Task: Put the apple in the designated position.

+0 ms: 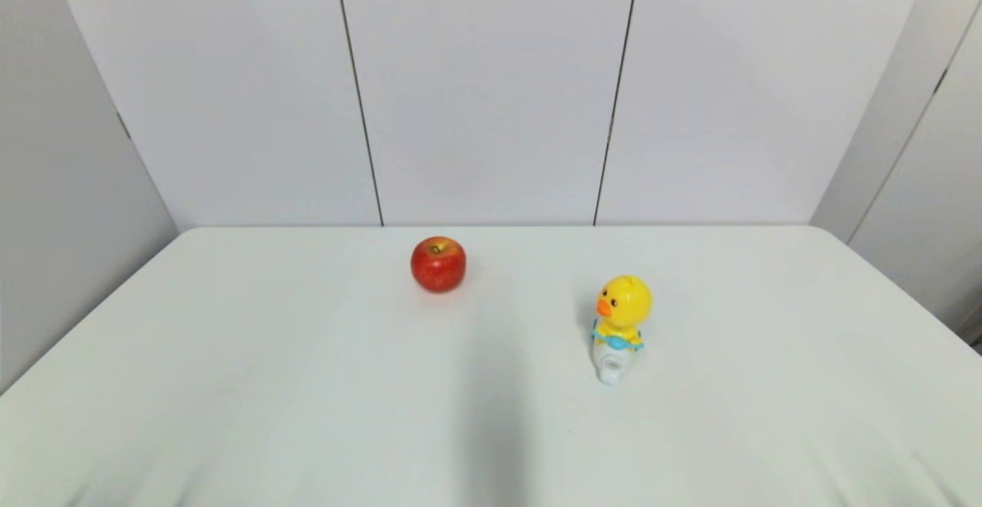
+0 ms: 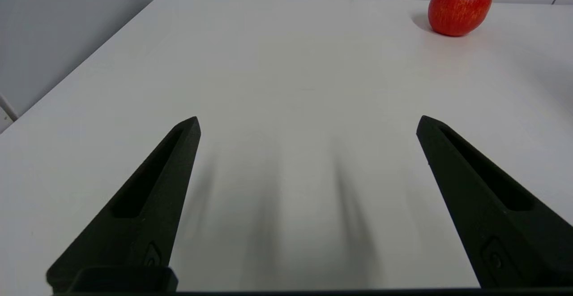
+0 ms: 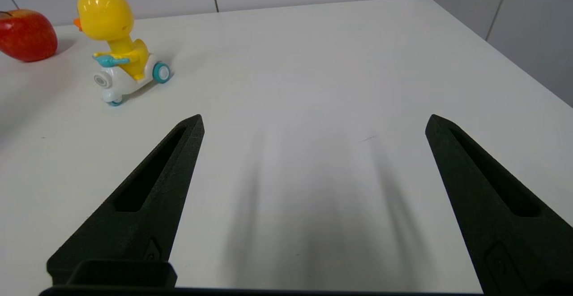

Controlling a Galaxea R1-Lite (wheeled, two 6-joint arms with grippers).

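Note:
A glossy red apple (image 1: 438,264) with a yellowish stem dimple rests upright on the white table (image 1: 230,384), towards the back and a little left of centre. It also shows in the left wrist view as the apple (image 2: 459,7) and at the edge of the right wrist view as the apple (image 3: 27,35). My left gripper (image 2: 308,123) is open over bare tabletop, well short of the apple. My right gripper (image 3: 315,121) is open too, over bare table on the right side. Neither arm shows in the head view. The designated position carries no mark that I can see.
A yellow duck toy (image 1: 621,321) with an orange beak rides a white-blue scooter base, right of the apple and nearer to me; it shows as the duck toy (image 3: 117,49) in the right wrist view. White wall panels (image 1: 491,85) stand behind the table's far edge.

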